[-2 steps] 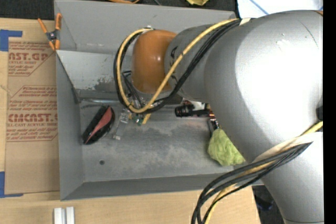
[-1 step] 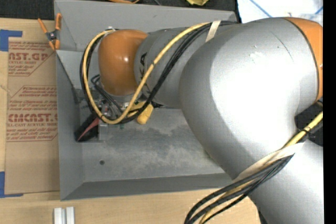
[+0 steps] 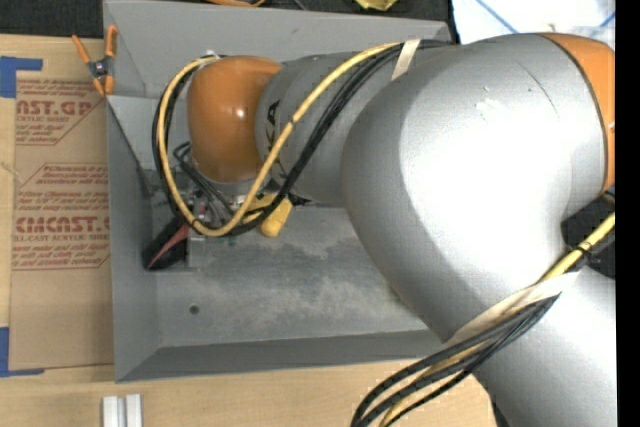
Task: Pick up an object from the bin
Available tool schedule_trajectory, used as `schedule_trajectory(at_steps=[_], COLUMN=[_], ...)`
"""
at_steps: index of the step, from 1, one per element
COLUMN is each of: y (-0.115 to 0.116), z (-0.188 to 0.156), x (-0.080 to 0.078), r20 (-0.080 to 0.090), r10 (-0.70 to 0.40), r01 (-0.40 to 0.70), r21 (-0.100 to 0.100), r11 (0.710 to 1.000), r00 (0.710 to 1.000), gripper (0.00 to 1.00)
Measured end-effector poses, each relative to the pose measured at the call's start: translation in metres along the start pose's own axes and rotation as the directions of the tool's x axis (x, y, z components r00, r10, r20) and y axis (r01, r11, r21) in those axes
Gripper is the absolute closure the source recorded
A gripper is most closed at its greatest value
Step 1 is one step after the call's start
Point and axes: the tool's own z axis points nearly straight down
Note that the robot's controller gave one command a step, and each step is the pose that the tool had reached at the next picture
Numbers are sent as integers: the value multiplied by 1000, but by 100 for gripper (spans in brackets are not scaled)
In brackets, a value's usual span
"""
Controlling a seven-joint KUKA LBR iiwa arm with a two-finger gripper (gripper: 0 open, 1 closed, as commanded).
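Tool (image 3: 207, 205): set low in the left half of the bin (image 3: 300, 300), close to its left wall, beneath the arm's orange cover (image 3: 225, 115) and looped cables (image 3: 165, 140). Its opening cannot be told, and nothing is seen held. Nearest item: dark wedge-shaped object (image 3: 165, 250) with a red streak, lying on the bin floor against the left wall, just beside the tool toward the lower-left corner as viewed; contact between the two not determinable. Handling, estimated: small, light, likely stiff plastic, probably smooth, not evidently fragile. Suggested hold: across its narrow width near the middle, approached from the side away from the wall, which leaves little room. Also noted: small yellow piece (image 3: 275, 218) just right of the tool; bin item or robot fitting, undetermined.
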Motion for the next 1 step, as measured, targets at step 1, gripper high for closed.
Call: schedule_trajectory(at_steps=[1], y=[-1], z=[-1], x=[0], r20=[-1], r10=[1], r01=[-1], r21=[1], r11=[1000], r00=[1000], gripper=[100])
